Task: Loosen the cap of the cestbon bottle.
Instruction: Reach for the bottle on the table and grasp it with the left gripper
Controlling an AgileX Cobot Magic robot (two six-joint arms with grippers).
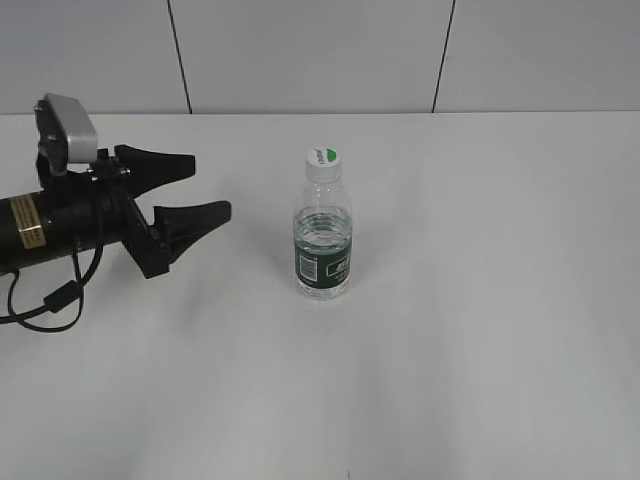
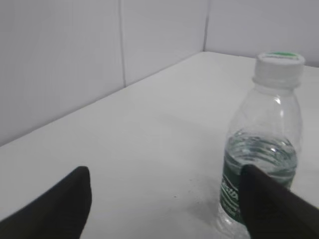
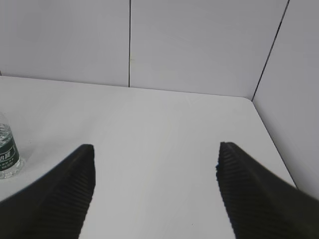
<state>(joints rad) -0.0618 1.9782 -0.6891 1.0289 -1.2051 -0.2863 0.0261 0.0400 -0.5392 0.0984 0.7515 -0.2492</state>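
The cestbon bottle (image 1: 323, 245) stands upright mid-table, clear with a dark green label band. Its white cap (image 1: 323, 161) with a green mark sits on the neck. My left gripper (image 1: 210, 185) is open and empty, to the left of the bottle with a gap between them. In the left wrist view the bottle (image 2: 261, 149) is right of centre, partly behind the right finger, cap (image 2: 279, 67) on top; the gripper (image 2: 164, 181) is open. My right gripper (image 3: 155, 154) is open and empty; the bottle's base (image 3: 7, 154) shows at the left edge. The right arm is out of the exterior view.
The white table (image 1: 480, 330) runs back to a panelled white wall (image 1: 300, 50). The left arm's black body and cable (image 1: 50, 300) lie along the table's left side. The table's far right corner (image 3: 246, 99) meets the wall in the right wrist view.
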